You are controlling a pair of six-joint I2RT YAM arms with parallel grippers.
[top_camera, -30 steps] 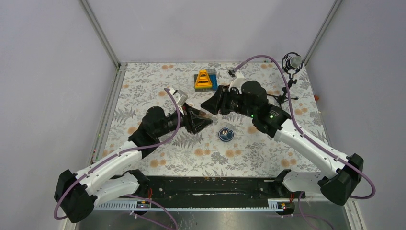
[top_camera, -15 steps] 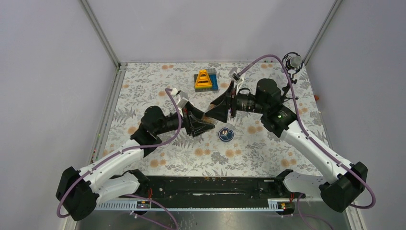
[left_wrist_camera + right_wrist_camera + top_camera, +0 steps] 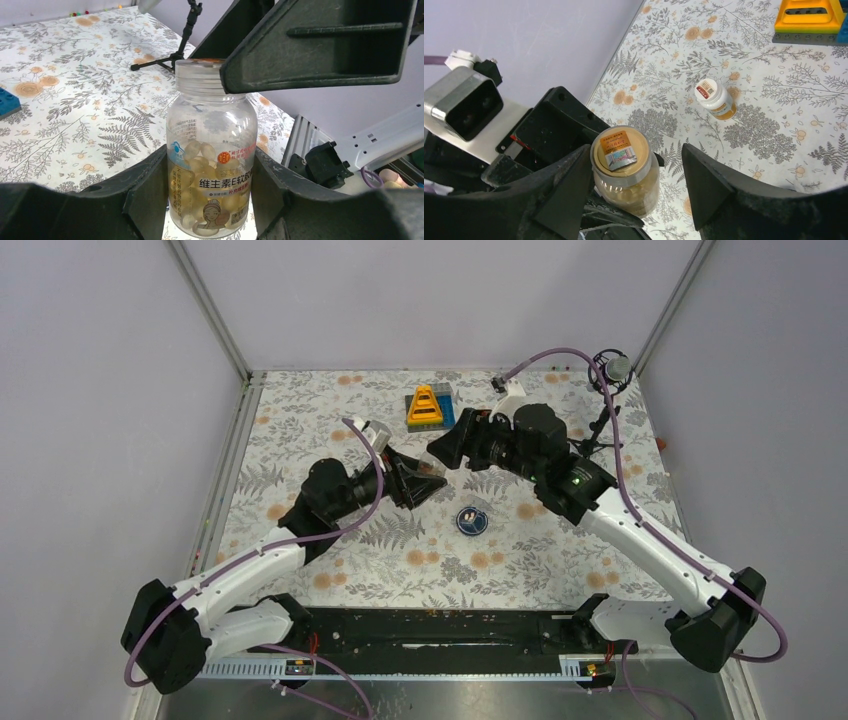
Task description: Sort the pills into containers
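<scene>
L gripper [image 3: 211, 192] is clamping the pill bottle [image 3: 212, 145] upright (cap [image 3: 620, 147] exposed) so R gripper [image 3: 634, 165], at 1 o'clock, jaws wide, is straddling it.

The gap between the left jaws is filled wholly by the pill bottle [image 3: 211, 165]; no room is left there. Between the right jaws its cap [image 3: 620, 150] is set close against one finger [image 3: 559, 195], and open space is left beside the other. Beyond the right jaws the desk [image 3: 774, 115] is interrupted by a small white-capped bottle [image 3: 715, 100] and, farther off, a yellow toy [image 3: 809, 15]. A tripod [image 3: 176, 55] is seen beyond the left jaws.
</scene>
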